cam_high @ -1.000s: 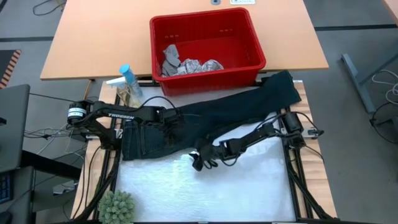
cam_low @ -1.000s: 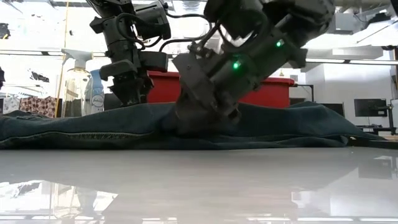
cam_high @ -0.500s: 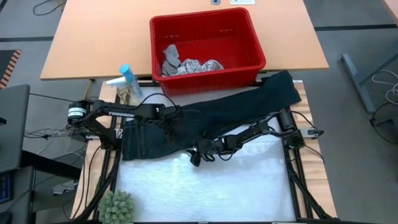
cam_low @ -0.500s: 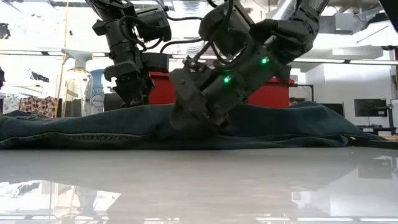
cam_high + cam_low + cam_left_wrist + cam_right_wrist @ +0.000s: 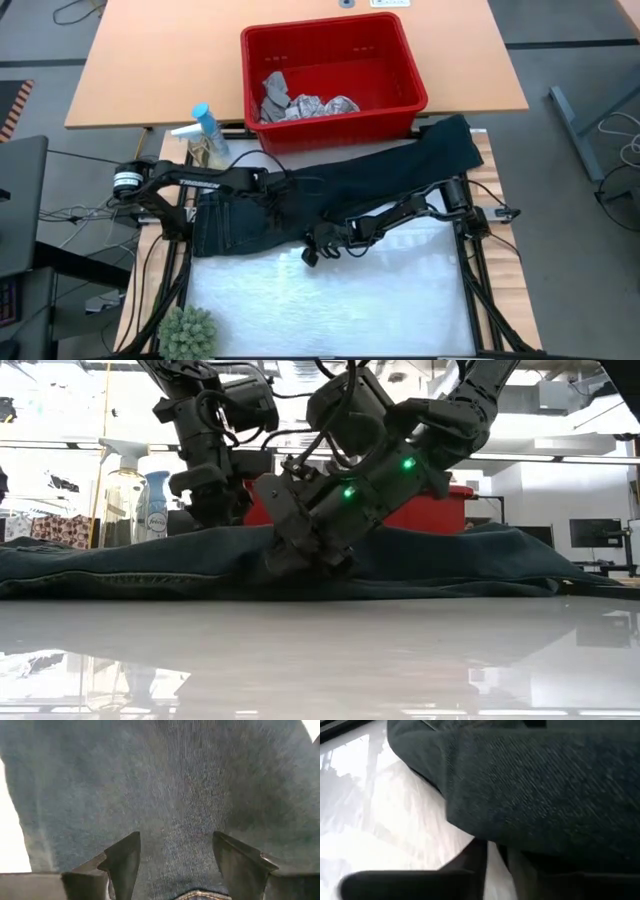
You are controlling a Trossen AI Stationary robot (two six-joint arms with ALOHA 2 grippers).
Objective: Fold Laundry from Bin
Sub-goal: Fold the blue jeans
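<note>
1. High view: the trousers [image 5: 330, 190] lie spread flat at table centre, the bin [image 5: 333, 73] at twelve o'clock; right gripper [image 5: 313, 245] at their six o'clock hem.
2. Low view: soft, heavyish denim drapes limp.
3. Left wrist view: left gripper [image 5: 172, 862] hangs wide above cloth.
4. Right wrist view: fingers [image 5: 475, 862] pinch the hem narrowly; edges suit gripping.

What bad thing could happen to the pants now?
1. The right gripper pinches only the near edge of the trousers, so the cloth might slip out when it lifts.
2. The left gripper is open right above the same trousers; if both arms pull, the fabric could bunch instead of folding flat.
3. One trouser leg lies close to the red bin, so dragging might catch it.
</note>
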